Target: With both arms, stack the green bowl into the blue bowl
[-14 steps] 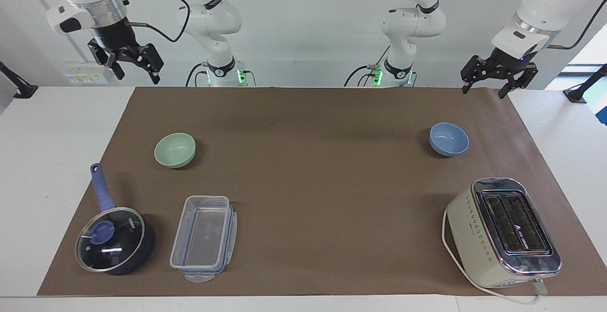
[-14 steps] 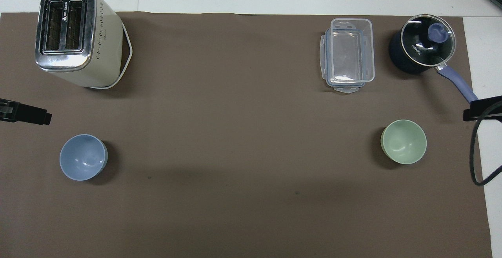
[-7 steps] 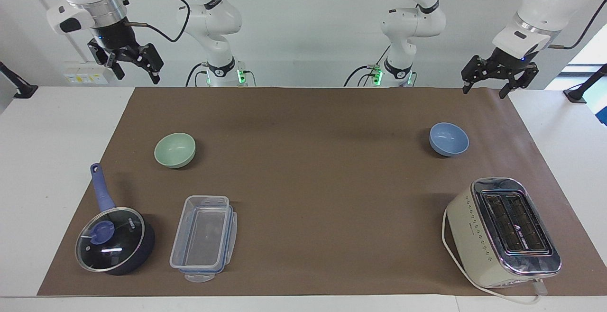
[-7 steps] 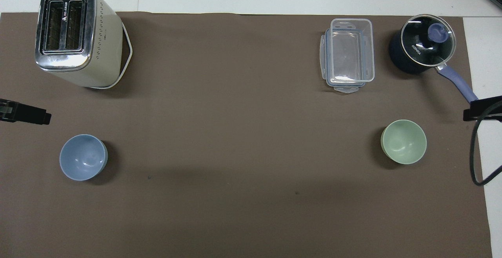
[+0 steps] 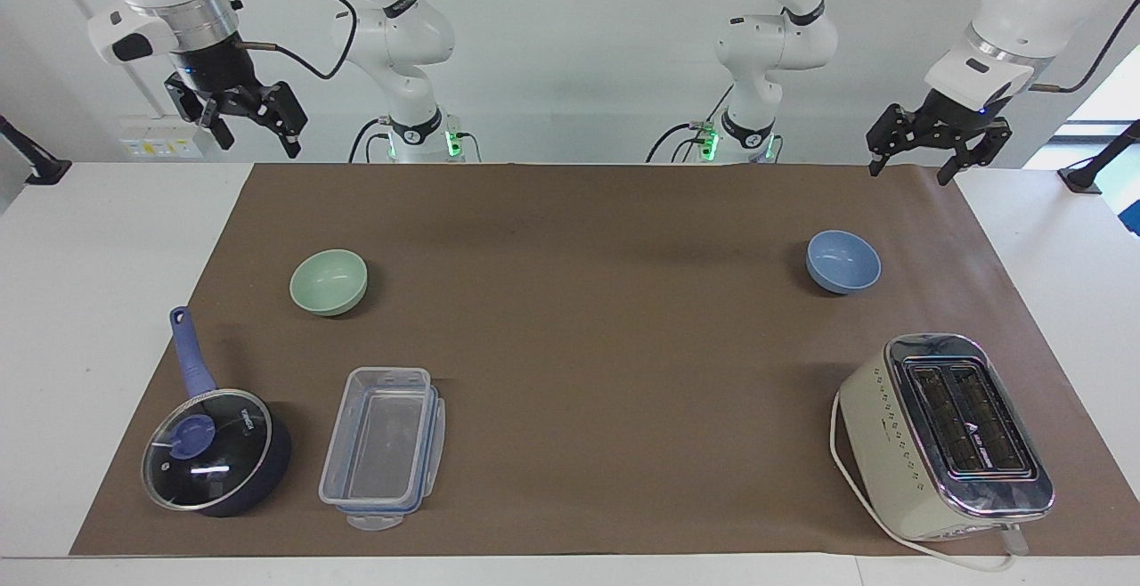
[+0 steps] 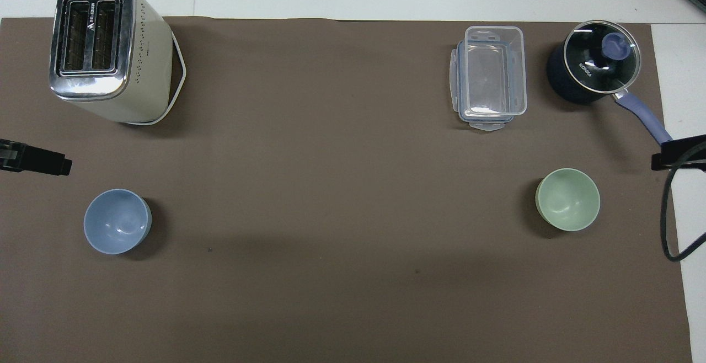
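As a second ago, both bowls apart.

The green bowl (image 5: pixel 329 281) sits toward the right arm's end, the blue bowl (image 5: pixel 842 261) toward the left arm's. Farther from the robots stand the saucepan (image 5: pixel 216 451), plastic box (image 5: pixel 383 447) and toaster (image 5: pixel 944 435).

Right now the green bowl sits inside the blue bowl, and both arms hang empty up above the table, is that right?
Not quite. The facing view shows the green bowl standing alone on the mat toward the right arm's end, well apart from the blue bowl toward the left arm's end. The rest holds: the left gripper and right gripper hang empty above the table.
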